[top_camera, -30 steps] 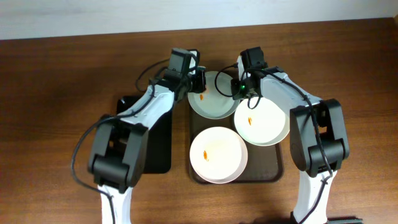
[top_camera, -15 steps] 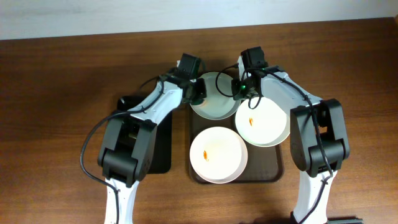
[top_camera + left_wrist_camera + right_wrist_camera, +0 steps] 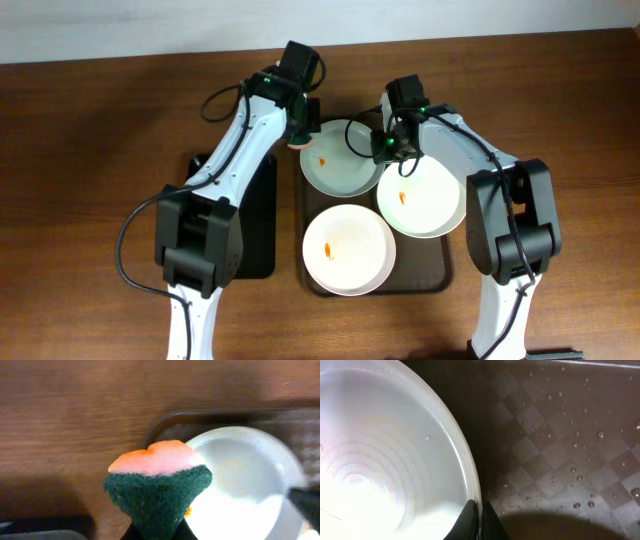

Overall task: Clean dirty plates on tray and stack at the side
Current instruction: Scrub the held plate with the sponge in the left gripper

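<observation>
Three white plates lie on the dark brown tray (image 3: 445,262): a back plate (image 3: 340,168), a right plate (image 3: 425,200) and a front plate (image 3: 348,250), each with a small orange smear. My left gripper (image 3: 303,128) is shut on a green and orange sponge (image 3: 157,482), held just above the back plate's left rim (image 3: 235,435). My right gripper (image 3: 385,148) is shut on the rim of the back plate (image 3: 472,495), one finger inside and one outside.
A narrow glossy black tray (image 3: 255,230) lies left of the brown tray. The brown tray's floor (image 3: 560,435) is wet with droplets. Bare wooden table surrounds both trays.
My left gripper has moved left to the back plate's rim with the sponge. The plate has shifted slightly forward and left. The right gripper stays on its rim.
</observation>
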Controlling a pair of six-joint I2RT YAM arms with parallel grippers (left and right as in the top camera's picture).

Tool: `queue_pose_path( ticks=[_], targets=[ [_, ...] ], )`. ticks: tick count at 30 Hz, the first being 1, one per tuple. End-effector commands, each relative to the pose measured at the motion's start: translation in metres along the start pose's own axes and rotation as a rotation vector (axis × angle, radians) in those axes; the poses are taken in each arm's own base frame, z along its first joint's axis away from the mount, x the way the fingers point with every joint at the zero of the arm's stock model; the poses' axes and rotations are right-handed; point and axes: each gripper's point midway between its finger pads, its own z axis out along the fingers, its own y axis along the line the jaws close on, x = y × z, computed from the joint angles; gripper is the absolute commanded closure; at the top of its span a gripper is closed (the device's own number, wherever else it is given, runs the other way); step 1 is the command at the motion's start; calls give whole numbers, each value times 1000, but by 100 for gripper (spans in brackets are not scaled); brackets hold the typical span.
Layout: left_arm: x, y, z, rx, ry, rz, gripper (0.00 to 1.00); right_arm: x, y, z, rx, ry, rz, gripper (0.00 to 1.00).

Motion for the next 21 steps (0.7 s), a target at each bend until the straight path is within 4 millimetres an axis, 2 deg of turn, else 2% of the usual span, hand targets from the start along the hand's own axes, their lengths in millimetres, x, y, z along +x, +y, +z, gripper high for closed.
queue_pose_path(
  ticks=[1,4,7,10,12,14,16,18,19,21],
  targets=[
    [0,-22,6,136,12,-4,100,2,-4,1,32,9,-18,96],
    [21,-52,59,281,97,-20,100,3,-4,1,32,13,-17,96],
    [44,-58,99,271,160,-54,100,3,-4,1,32,13,-17,96],
    [56,-69,111,329,203,-54,100,4,-4,0,33,19,-17,96],
    [63,-50,115,234,220,-56,100,5,-4,0,33,20,-17,96],
    [72,-42,115,193,254,-61,100,5,-4,0,33,20,-17,96],
    [90,-4,113,17,316,-71,100,5,-4,0,33,21,-16,96],
    [90,23,110,-40,339,-104,100,5,-4,0,33,21,-16,96],
    [86,43,109,-85,338,-127,100,5,-4,0,33,21,-16,96],
    [75,59,108,-150,295,-122,100,6,-4,0,33,25,-16,96]
  ],
)
